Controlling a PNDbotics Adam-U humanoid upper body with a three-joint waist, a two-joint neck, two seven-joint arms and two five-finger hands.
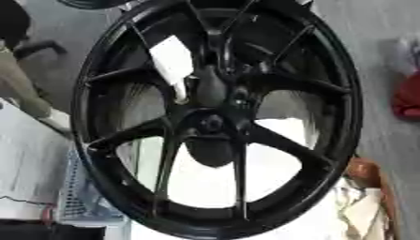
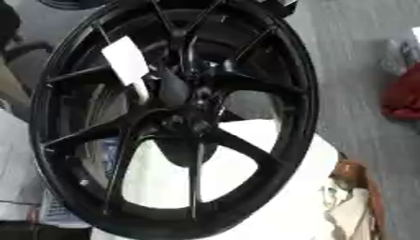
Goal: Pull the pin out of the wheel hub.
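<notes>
A black wheel [image 1: 341, 84] with forked spokes stands on edge and fills both views. Its hub [image 1: 212, 123] lies at the middle, where the spokes meet. A white pin sticks out of the hub's upper left. A dark rounded shape [image 1: 209, 151] sits just below the hub and another [image 1: 209, 86] just above it. Black against black, I cannot tell what either one is. The white pin stands out at the hub. I make out neither of my hands in either view.
A white surface [image 1: 279, 220] shows through the lower spokes. Grey floor [image 2: 353, 56] lies to the right, with a red object [image 2: 403, 93] on it. An orange-brown object [image 1: 365, 171] sits at the lower right, and a light basket-like thing [image 1: 82, 201] at the lower left.
</notes>
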